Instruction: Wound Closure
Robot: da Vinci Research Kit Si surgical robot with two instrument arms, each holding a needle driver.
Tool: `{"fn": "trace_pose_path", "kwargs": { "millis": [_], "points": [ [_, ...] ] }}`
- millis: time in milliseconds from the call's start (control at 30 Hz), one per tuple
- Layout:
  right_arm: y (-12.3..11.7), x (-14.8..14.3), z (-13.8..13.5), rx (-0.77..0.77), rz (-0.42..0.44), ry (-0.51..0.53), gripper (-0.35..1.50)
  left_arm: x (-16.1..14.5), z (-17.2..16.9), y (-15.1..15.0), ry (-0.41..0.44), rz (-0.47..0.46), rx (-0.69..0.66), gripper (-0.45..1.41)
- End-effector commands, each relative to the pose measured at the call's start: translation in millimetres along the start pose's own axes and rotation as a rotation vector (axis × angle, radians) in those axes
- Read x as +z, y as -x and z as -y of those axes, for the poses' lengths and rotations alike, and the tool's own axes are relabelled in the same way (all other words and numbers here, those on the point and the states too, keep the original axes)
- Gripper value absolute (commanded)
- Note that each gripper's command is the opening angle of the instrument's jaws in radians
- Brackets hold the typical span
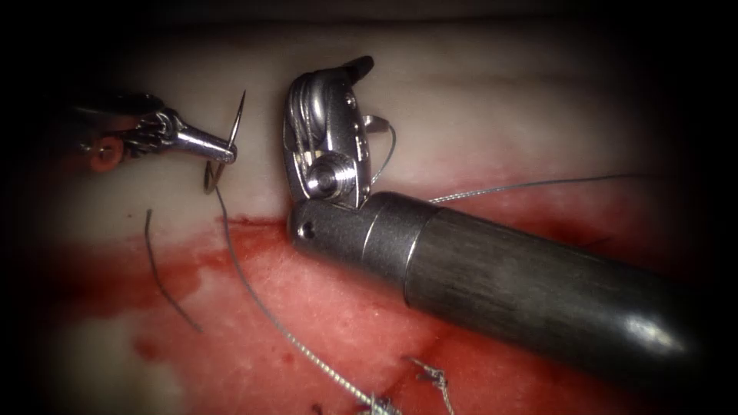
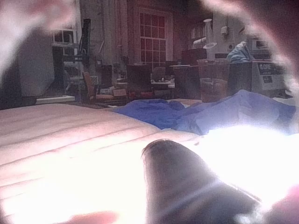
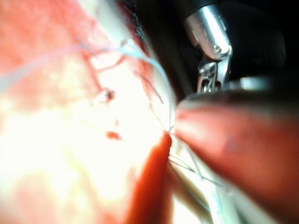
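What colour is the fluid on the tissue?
Red fluid, staining the pale tissue; clearest in the endoscope view.

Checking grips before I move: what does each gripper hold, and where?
Left gripper: needle, mid-curve, clear of tissue. Right gripper: cannot be told.

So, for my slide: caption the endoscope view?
Left tool grips needle mid-curve above tissue; right tool nearby.

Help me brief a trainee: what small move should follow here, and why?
Probably ease the left end effector slightly away to take up slack. It grips the curved steel needle near mid-curve, apparently clear of the pale pork tissue, and the thin grey thread lies loose behind it.
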Motion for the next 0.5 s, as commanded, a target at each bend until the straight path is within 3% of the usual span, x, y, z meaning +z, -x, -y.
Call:
{"fn": "trace_pose_path", "kwargs": {
  "millis": [33, 67, 133, 167, 300, 500],
  "points": [
    [-0.9, -2.6, 2.8, 0.048, 0.221, 0.479, 0.91, -0.6, -0.4, -1.5, 0.000, -0.008, 0.006, -0.45],
    [-1.3, -3.3, 3.4, 0.080, 0.429, 0.957, 0.91, -0.6, -0.4, -1.5, 0.000, -0.008, 0.006, -0.45],
    [-1.9, -3.9, 3.7, 0.101, 0.587, 1.315, 0.91, -0.6, -0.4, -1.5, 0.002, -0.006, 0.006, -0.45],
    [-2.1, -4.1, 3.5, 0.103, 0.613, 1.376, 0.86, -0.6, -0.4, -1.5, 0.002, -0.006, 0.006, -0.45],
    [-3.6, -4.5, 1.7, 0.095, 0.598, 1.345, 0.66, -0.6, -0.4, -1.5, 0.002, -0.006, 0.006, -0.45],
    [-6.1, -4.0, -1.0, 0.087, 0.571, 1.302, 0.62, -0.6, -0.4, -1.5, 0.002, -0.006, 0.006, -0.45]
  ]
}}
